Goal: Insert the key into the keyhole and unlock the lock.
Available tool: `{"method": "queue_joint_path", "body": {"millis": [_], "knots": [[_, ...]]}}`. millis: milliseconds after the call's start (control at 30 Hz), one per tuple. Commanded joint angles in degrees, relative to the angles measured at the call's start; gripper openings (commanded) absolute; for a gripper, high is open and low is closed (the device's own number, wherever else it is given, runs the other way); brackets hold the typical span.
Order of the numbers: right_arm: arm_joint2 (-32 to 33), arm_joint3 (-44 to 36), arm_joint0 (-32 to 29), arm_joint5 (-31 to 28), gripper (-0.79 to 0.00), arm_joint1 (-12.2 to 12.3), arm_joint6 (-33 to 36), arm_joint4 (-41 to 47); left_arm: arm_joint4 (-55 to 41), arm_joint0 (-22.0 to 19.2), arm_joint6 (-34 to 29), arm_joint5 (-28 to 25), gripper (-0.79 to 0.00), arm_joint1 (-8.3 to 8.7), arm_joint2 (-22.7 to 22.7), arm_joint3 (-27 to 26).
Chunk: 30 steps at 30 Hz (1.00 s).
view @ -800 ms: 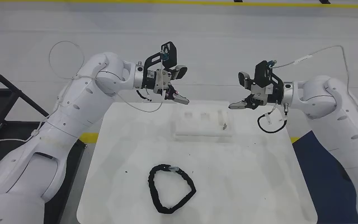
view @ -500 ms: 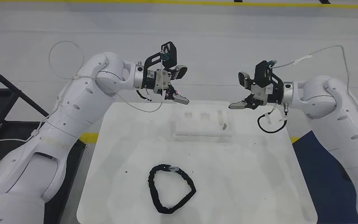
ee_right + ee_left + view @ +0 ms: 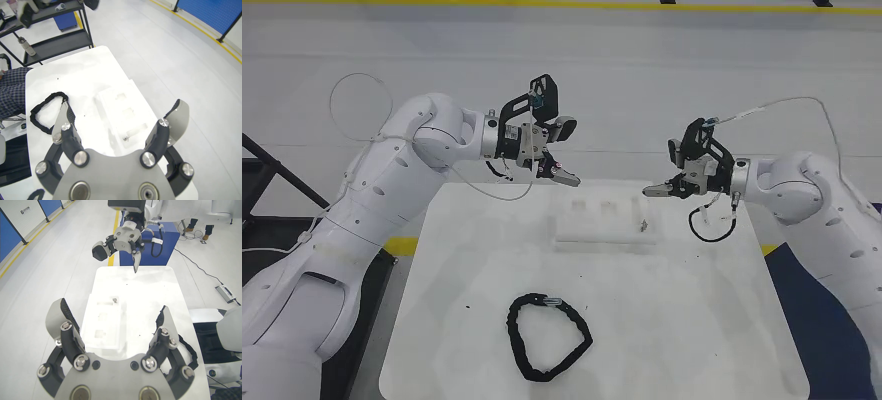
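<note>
Key [image 3: 125,138]: likely light, rigid and slippery. It sits in the right recess of the foam tray [image 3: 592,238]; pinch its exposed end. Chain lock [image 3: 547,337]: probably heavy and floppy. Left tool [image 3: 568,179] and right tool [image 3: 652,189]: released, empty.

One chain lock [image 3: 514,335], one key [image 3: 641,224], one three-recess foam tray [image 3: 592,233].

Key [image 3: 642,224] in the foam tray [image 3: 587,235] too small to make out, chain lock [image 3: 515,335] keyhole too small to tell, its loop partly hidden behind the left gripper [image 3: 113,304] in the left wrist view
</note>
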Motion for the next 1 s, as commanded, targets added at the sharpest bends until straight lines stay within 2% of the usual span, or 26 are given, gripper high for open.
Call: {"method": "queue_joint_path", "body": {"millis": [0,200,500,800,967], "knots": [[-1.1,0.24,-0.27,4.48,0.0,-0.36,2.9,-0.27,0.0,0.0,0.0,0.0,0.0,0.0,0.0,0.0],[-4.89,2.93,-0.67,13.79,0.0,-2.13,11.0,4.15,0.0,0.0,0.0,0.0,0.0,0.0,0.0,0.0],[-9.48,10.27,-0.03,24.11,0.0,-5.78,13.58,7.56,0.0,0.0,0.0,0.0,0.0,0.0,0.0,0.0],[-12.52,18.65,2.11,25.77,0.0,-10.02,14.88,13.68,0.0,0.0,0.0,0.0,0.0,0.0,0.0,0.0],[-15.15,23.09,4.18,23.14,0.0,-12.73,17.52,14.47,0.0,0.0,0.0,0.0,0.0,0.0,0.0,0.0]]}}
